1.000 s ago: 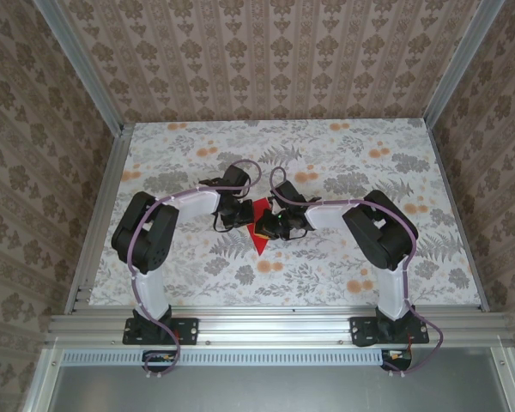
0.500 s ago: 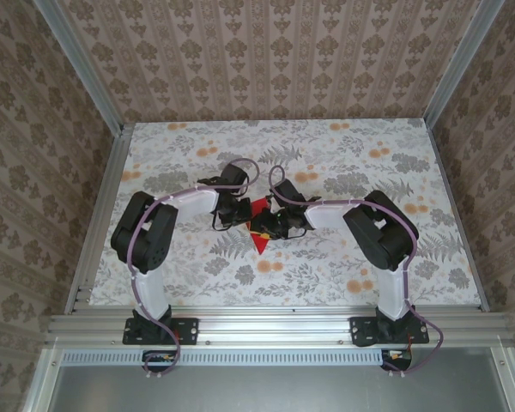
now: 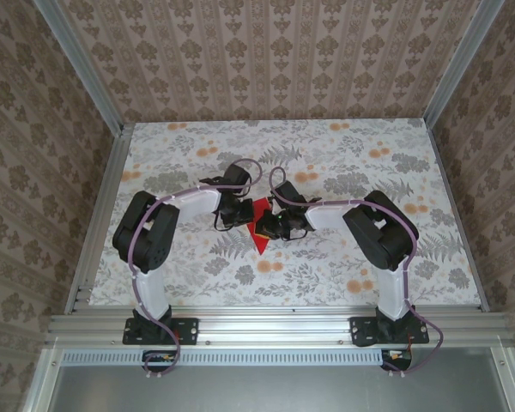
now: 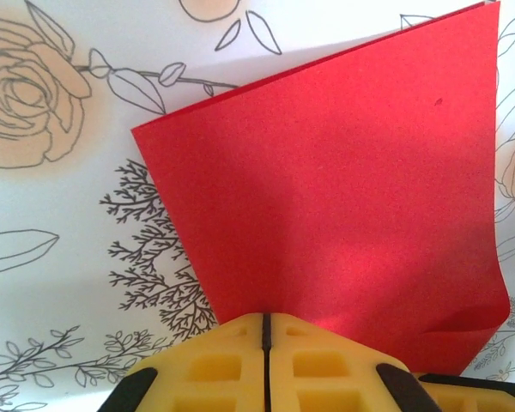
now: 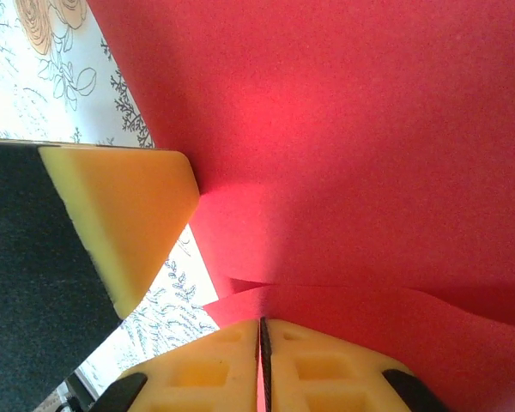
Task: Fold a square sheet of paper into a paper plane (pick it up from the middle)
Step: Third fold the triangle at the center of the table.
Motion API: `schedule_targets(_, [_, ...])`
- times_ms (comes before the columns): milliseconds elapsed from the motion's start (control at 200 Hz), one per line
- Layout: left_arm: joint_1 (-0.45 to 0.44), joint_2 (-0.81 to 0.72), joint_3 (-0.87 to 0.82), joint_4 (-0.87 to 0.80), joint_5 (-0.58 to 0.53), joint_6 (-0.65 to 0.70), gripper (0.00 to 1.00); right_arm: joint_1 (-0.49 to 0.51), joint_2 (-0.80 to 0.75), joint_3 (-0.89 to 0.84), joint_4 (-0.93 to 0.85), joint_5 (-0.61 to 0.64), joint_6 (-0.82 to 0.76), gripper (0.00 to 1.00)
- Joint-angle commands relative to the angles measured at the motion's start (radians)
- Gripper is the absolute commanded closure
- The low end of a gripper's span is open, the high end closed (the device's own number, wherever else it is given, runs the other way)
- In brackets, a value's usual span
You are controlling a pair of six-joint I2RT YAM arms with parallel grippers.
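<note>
The square sheet of paper [image 3: 259, 239], bright red and partly folded, lies mid-table between my two grippers, one pointed corner toward the near edge. My left gripper [image 3: 243, 218] is shut, its yellow tips [image 4: 264, 316] resting on the sheet's [image 4: 343, 172] near edge with nothing seen in the slit. From the right, my right gripper [image 3: 266, 227] is slightly open at a raised flap of the sheet [image 5: 369, 129], and red shows in the slit of its tips [image 5: 262, 322]. A left finger [image 5: 129, 206] touches the paper beside that flap.
The floral tablecloth [image 3: 326, 257] covers the table inside an aluminium frame [image 3: 266, 324]. Patterned walls close in the back and both sides. Both arms bend inward to the middle, their grippers almost touching.
Half a second ago the right gripper sat in the same place over the sheet. The left arm held still.
</note>
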Motion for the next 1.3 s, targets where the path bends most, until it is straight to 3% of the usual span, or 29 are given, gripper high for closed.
schedule_targets(0, [-0.006,0.020,0.017,-0.039,0.032,0.022,0.91,0.001,0.042,-0.025,-0.042,0.056,-0.015,0.90])
schedule_targets(530, [0.035,-0.147,-0.187,0.156,0.235,-0.024,0.81,0.001,0.047,-0.024,-0.051,0.056,-0.021,0.94])
schedule_targets(1295, [0.040,-0.072,-0.196,0.170,0.193,-0.028,0.87,0.000,0.047,-0.031,-0.038,0.049,-0.008,0.94])
